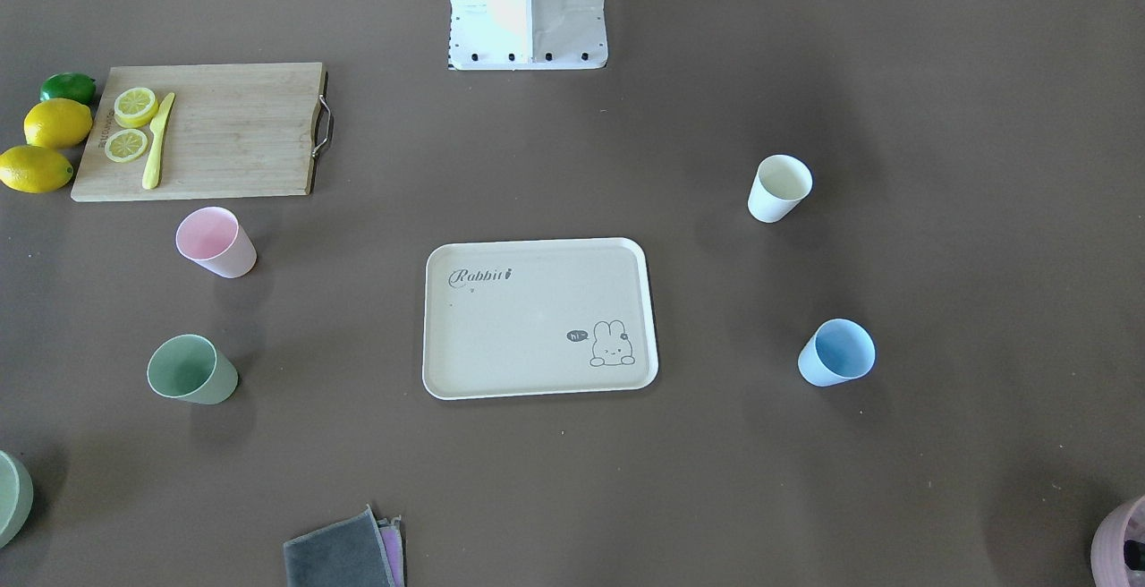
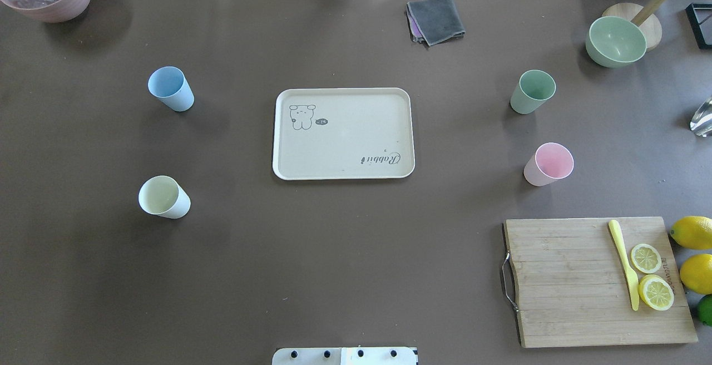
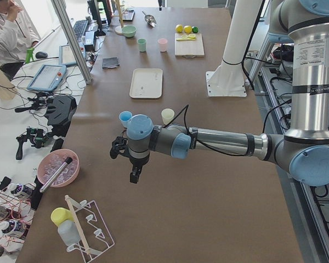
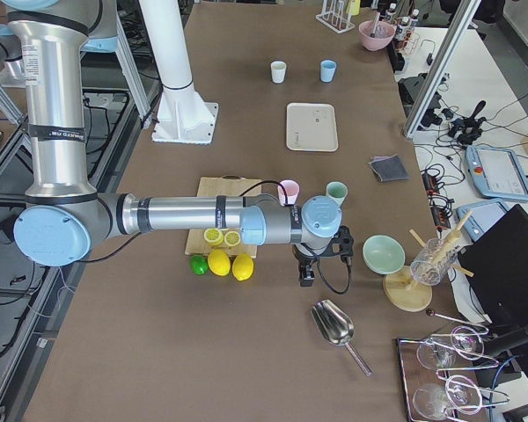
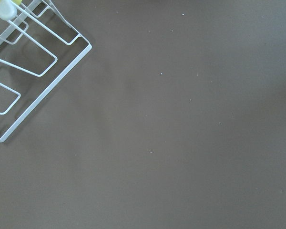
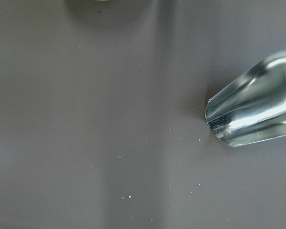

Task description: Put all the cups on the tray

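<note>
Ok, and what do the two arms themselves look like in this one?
Both the left arm and right arm are silver-grey tubes with light blue joint caps and a loose black cable along the forearm. Each upper link carries a small printed label. The left claw and right claw are black.

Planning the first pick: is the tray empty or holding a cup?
Empty. The tray shows only its print; the blue cup, white cup, green cup and pink cup stand off it.

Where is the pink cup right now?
In the overhead view, the pink cup stands right of the tray, between the green cup and the cutting board.
</note>
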Robot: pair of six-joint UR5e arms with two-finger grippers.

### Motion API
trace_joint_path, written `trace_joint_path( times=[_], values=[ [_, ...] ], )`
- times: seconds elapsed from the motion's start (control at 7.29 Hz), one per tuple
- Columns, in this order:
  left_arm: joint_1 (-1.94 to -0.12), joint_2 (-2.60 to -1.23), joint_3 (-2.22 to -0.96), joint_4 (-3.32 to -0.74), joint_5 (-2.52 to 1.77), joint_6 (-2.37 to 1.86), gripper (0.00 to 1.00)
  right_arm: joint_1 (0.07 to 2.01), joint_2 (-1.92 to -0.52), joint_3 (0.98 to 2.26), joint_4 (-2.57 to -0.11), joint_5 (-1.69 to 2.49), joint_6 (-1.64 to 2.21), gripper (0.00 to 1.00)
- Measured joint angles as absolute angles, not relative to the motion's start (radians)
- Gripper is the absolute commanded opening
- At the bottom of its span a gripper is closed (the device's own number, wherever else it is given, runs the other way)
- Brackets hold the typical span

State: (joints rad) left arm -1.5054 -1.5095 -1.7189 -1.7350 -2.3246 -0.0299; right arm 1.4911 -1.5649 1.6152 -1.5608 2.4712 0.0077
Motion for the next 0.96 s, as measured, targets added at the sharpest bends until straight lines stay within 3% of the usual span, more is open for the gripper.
trace_joint_path(
  times=[0.96],
  values=[
    [-1.505, -1.494, -1.722, -1.731, -2.318, -0.029, 0.98, 1.491, -1.552, 1.614, -1.560, 2.476, 0.020, 1.00]
  ],
)
